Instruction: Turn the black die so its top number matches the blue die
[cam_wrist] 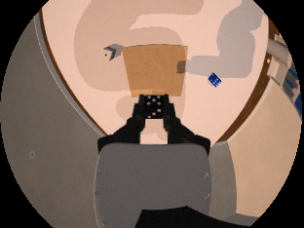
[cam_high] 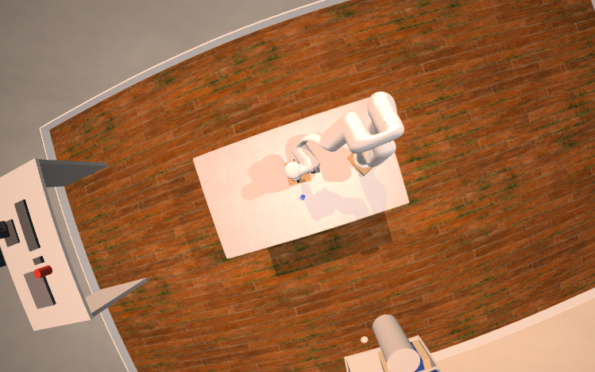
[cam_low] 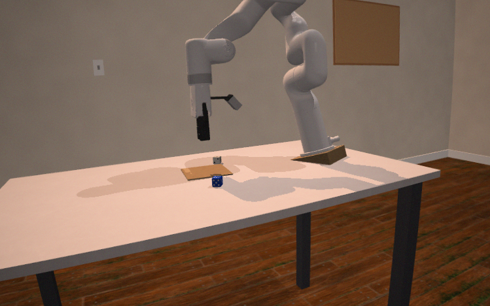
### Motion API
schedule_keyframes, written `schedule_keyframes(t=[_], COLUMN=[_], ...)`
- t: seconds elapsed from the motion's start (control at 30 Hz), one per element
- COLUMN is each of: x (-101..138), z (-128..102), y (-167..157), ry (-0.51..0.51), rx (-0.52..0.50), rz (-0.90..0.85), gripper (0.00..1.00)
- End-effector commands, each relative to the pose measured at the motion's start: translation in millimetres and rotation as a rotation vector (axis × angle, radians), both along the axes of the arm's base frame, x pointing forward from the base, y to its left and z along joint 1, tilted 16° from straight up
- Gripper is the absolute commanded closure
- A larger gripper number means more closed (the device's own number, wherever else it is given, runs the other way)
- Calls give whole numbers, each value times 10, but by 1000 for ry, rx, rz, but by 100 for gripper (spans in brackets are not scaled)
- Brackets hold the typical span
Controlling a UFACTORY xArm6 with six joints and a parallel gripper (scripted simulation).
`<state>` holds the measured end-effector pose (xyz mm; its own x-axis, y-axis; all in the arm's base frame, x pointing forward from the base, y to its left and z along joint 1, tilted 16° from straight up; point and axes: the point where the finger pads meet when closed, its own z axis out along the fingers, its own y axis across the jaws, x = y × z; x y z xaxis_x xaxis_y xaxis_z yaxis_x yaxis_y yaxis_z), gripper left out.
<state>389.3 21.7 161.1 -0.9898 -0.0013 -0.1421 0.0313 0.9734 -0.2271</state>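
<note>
- Hanging high above the white rectangular table [cam_low: 86, 212], the dark two-fingered gripper [cam_wrist: 154, 113] is clenched on the small black die with white pips [cam_wrist: 154, 105], so the die is in the air, over the near edge of the mat and not resting on it.
- The black die's face toward the wrist camera carries several white pips; the count is too blurred to read.
- Nearest the exterior camera on the table top is the small blue die with white pips [cam_low: 217, 181], lying flat just off the mat's front corner; its pip count is too small to read.
- Behind it lies the flat tan cardboard-coloured square mat [cam_low: 201, 172], flat on the table.
- At the mat's far corner sits a small grey die [cam_low: 216, 160], dark dots on its sides.
- Farther back, the white arm stands on a brown wedge base [cam_low: 335, 153].
- On the wall hang a brown cork board [cam_low: 366, 32] and a white switch plate [cam_low: 98, 67]; no writing or brand mark is legible.
</note>
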Motion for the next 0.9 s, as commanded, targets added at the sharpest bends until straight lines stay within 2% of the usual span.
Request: schedule_keyframes(t=[0.0, 0.2, 0.43, 0.5, 0.87], x=[11, 19, 52, 52, 126], z=[14, -35, -258, -258, -753], y=[3, -8, -58, -58, -169], ry=[-4, -4, -4, -4, -4], rx=[1, 0, 0, 0, 0], rz=[0, 0, 0, 0, 0], gripper=[79, 79, 79, 79, 79])
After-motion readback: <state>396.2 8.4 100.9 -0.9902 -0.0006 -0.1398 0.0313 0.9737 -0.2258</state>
